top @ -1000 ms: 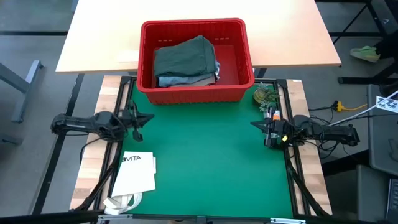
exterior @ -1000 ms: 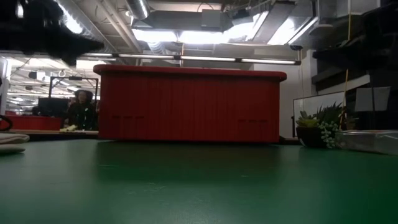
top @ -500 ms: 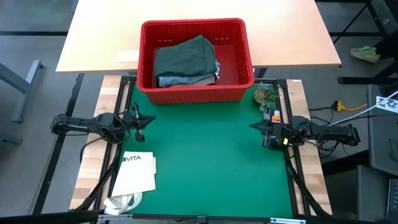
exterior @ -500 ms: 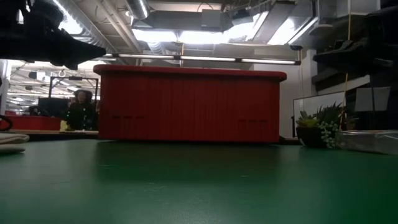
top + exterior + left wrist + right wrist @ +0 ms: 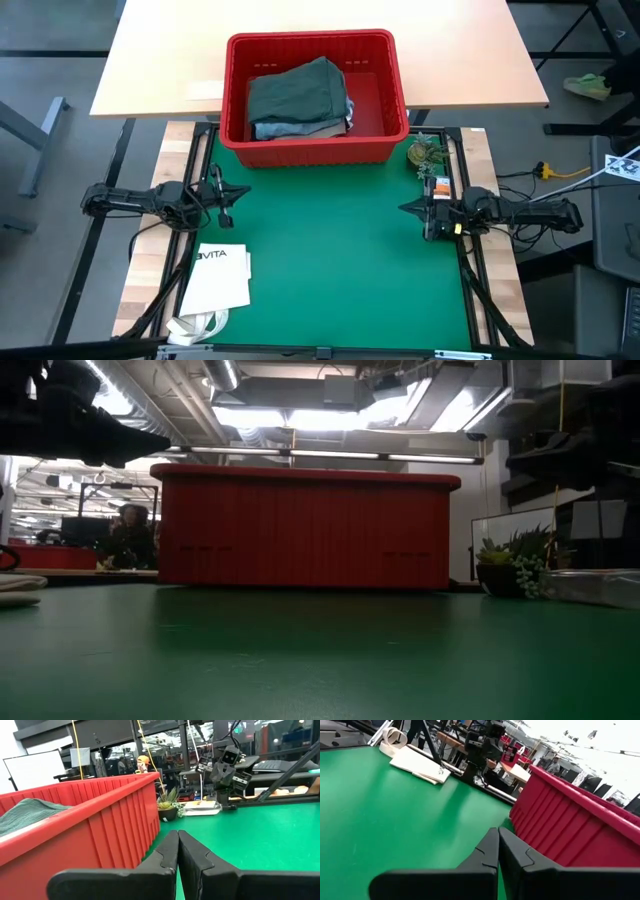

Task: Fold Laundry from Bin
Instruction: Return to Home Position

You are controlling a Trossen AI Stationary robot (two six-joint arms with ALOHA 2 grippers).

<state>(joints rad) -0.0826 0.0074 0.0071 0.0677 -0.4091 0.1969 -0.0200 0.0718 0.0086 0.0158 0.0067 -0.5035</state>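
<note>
Laundry (image 5: 298, 98) lies folded in the red bin (image 5: 234, 90) at upper centre, and my left gripper (image 5: 226, 196) and right gripper (image 5: 412, 209), both pinched closed and empty at mid-left and mid-right, have barely shifted this past second, so I judge the job finished.

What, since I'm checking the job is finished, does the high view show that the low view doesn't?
Only the high view: the folded laundry inside the bin, and the left pincer and right pincer placed at the mat's sides. Only the low view: a person in the room behind. Both: the bin's red wall, the potted plant, the green mat.
</note>
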